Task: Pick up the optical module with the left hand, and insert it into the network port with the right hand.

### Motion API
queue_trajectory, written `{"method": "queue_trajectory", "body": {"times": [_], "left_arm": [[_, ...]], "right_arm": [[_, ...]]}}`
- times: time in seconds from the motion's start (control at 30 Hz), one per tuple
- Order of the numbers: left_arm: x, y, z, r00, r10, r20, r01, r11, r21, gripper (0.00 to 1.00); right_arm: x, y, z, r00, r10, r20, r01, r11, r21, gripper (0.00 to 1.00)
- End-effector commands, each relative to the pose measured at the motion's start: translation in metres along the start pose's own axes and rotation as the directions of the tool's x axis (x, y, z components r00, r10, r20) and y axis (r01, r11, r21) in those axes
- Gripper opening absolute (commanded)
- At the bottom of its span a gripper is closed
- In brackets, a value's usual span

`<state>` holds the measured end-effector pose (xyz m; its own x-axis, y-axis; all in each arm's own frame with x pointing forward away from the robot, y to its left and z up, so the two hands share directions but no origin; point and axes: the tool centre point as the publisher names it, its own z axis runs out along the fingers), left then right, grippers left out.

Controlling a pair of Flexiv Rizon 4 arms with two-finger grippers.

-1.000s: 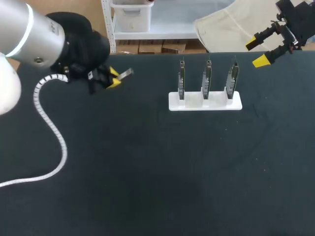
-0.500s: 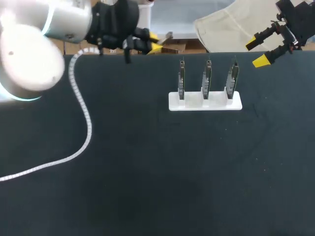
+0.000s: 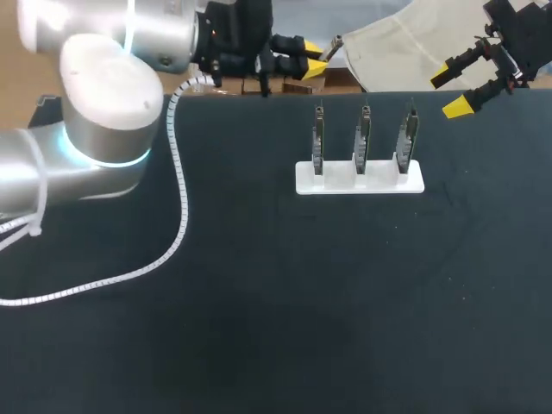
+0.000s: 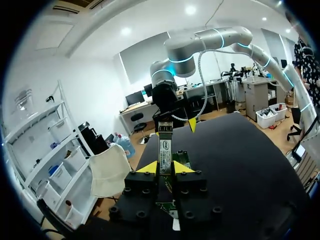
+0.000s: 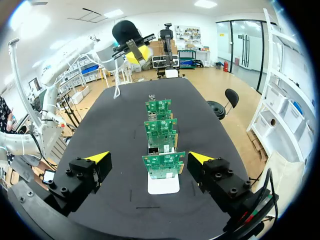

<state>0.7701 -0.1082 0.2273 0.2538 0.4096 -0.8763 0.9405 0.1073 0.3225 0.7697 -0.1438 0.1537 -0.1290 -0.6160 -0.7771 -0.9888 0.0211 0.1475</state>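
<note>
Behind the white stand [image 3: 360, 179] and off toward its left end, past the table's far edge, the left gripper [image 3: 310, 56] hangs in the air, closed on the optical module [image 3: 331, 47]. The left wrist view shows the left gripper [image 4: 165, 167] pinching the optical module [image 4: 165, 145] on its two long sides, most of its length sticking out ahead of the yellow tips.

Beyond the stand's right end and raised above it, the right gripper [image 3: 457, 90] has its fingers spread wide with nothing between them. From its own camera, the right gripper [image 5: 149, 157] looks down the stand's row of three upright circuit boards [image 5: 161, 131], which carry the network ports.

The module looks like a small, stiff, metal-cased bar, probably light and fairly slick on its flat faces. The contact end is likely the delicate part. A sound hold for the right gripper would be across the flat sides of the exposed length, square to the case so it cannot twist, leaving the insertion end free. Which end that is cannot be told from these views.
</note>
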Motion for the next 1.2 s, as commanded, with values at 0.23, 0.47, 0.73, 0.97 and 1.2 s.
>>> {"method": "queue_trajectory", "body": {"times": [0.23, 0.47, 0.73, 0.97, 1.2], "left_arm": [[0.001, 0.002, 0.004, 1.000, 0.001, 0.005, -0.001, 1.000, 0.000, 0.00], [-0.011, 0.001, 0.023, 0.996, 0.021, 0.086, -0.021, 1.000, -0.001, 0.00], [-0.036, 0.009, 0.065, 0.980, 0.032, 0.198, -0.050, 0.995, 0.084, 0.00], [-0.046, 0.008, 0.090, 0.963, 0.011, 0.269, -0.056, 0.985, 0.162, 0.00], [-0.048, 0.005, 0.107, 0.958, -0.046, 0.282, -0.019, 0.975, 0.222, 0.00]], "right_arm": [[0.000, -0.001, 0.000, 1.000, 0.000, 0.000, 0.000, 1.000, -0.001, 1.00], [0.000, -0.001, 0.000, 1.000, 0.000, 0.000, 0.000, 1.000, -0.001, 1.00], [0.000, -0.001, 0.000, 1.000, 0.000, 0.000, 0.000, 1.000, -0.001, 1.00], [0.000, -0.001, 0.000, 1.000, 0.000, 0.000, 0.000, 1.000, -0.001, 1.00], [0.000, -0.001, 0.000, 1.000, 0.000, 0.000, 0.000, 1.000, -0.001, 1.00]]}}
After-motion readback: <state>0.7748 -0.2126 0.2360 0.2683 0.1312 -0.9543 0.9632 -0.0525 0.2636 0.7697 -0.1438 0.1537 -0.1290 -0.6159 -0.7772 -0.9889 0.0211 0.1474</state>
